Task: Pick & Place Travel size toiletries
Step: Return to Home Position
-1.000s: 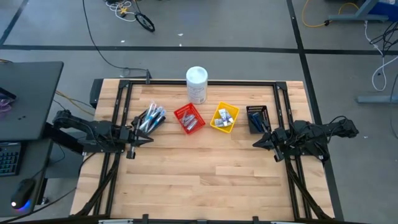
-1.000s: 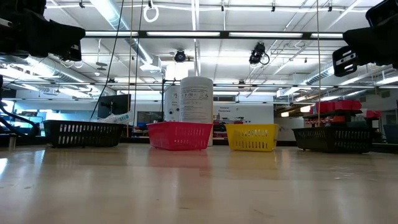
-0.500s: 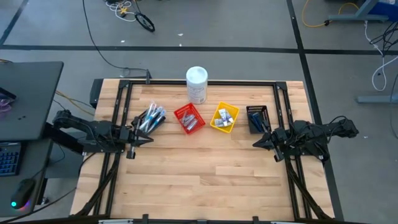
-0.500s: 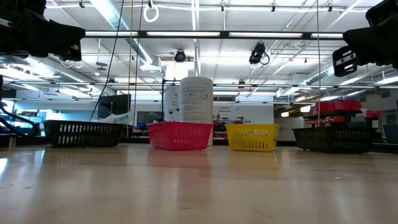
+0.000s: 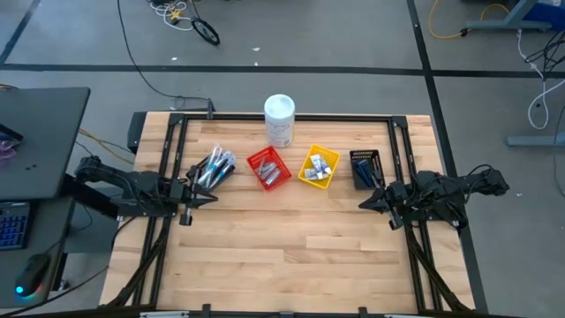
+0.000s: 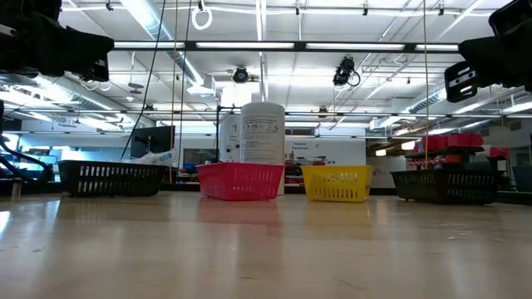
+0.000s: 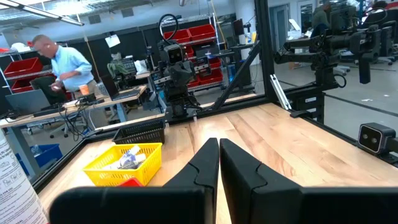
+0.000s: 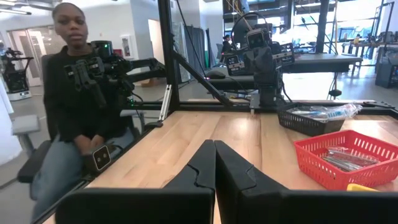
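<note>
Nothing moved since a second ago. Left gripper [image 5: 196, 198] and right gripper [image 5: 364, 204] are both pinched closed, holding nothing, at opposite surface [image 5: 291, 256] edges. Toiletries [image 5: 214, 168] lie in baskets [image 6: 239, 183] just beyond both grippers; bare wood lies between the grippers.

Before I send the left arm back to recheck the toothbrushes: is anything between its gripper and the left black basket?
Nothing visible. The left gripper, shut, hangs just beside the left black basket holding the toothbrushes; only tabletop lies between. The right gripper waits by the right black basket.
</note>
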